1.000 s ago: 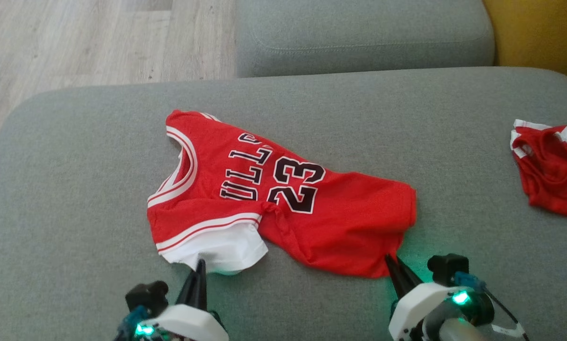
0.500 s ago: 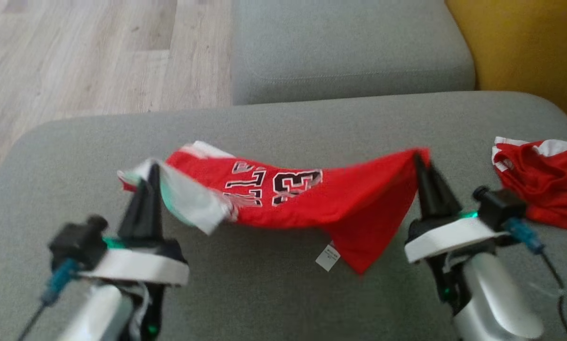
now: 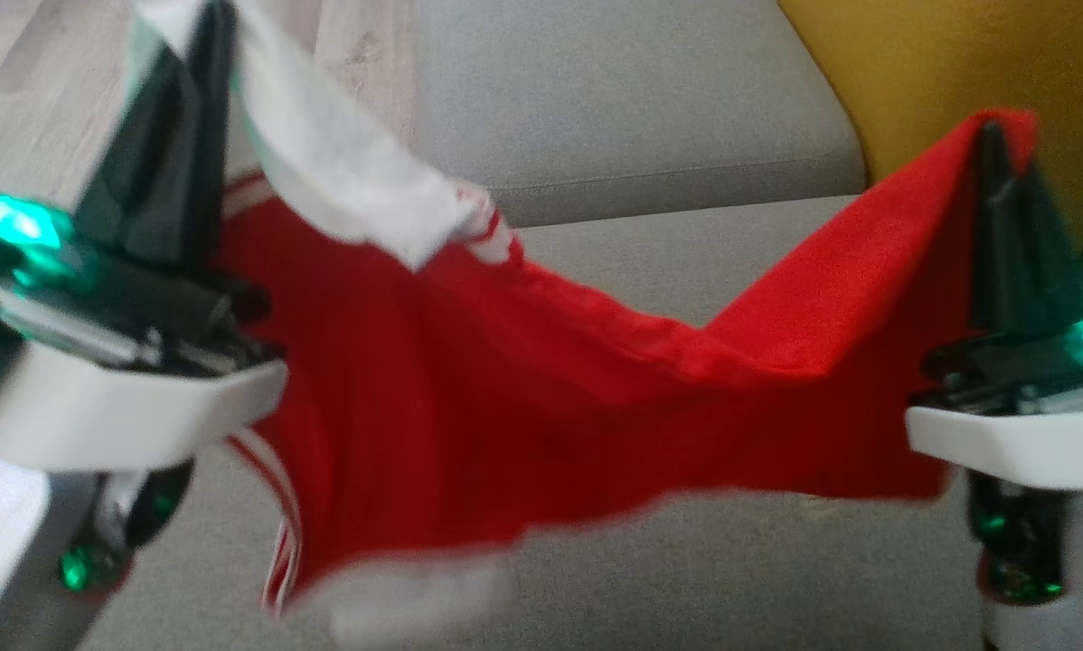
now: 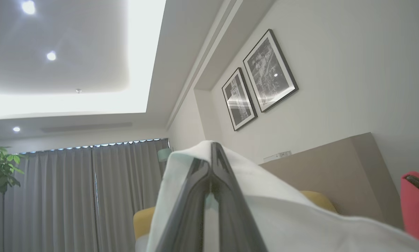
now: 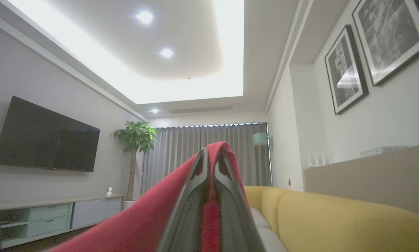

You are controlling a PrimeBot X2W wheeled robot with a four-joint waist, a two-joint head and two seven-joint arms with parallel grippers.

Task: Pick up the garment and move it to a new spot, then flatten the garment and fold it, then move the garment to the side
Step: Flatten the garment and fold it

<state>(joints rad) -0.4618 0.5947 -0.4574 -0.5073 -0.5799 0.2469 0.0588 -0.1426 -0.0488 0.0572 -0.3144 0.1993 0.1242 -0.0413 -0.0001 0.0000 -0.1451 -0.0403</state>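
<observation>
The garment [image 3: 505, 380] is a red jersey with white trim, hanging stretched in the air between my two grippers above the grey cushion [image 3: 776, 579]. My left gripper [image 3: 207, 18], raised at the upper left of the head view, is shut on the garment's white part [image 4: 265, 196], which drapes over its tips. Over on the right, my right gripper [image 3: 989, 136] is shut on a red corner [image 5: 160, 210] of the garment. Both wrist views point up at the ceiling. The middle of the cloth sags low.
A second grey cushion [image 3: 614, 99] lies behind. A yellow sofa [image 3: 912, 63] stands at the right. Wooden floor [image 3: 44, 81] shows at the far left. Framed pictures [image 4: 258, 80] hang on the wall.
Both grippers have lifted the garment off the cushion, high and close to the head camera. The camera has also shifted, and the other red cloth at the right has left the picture.
</observation>
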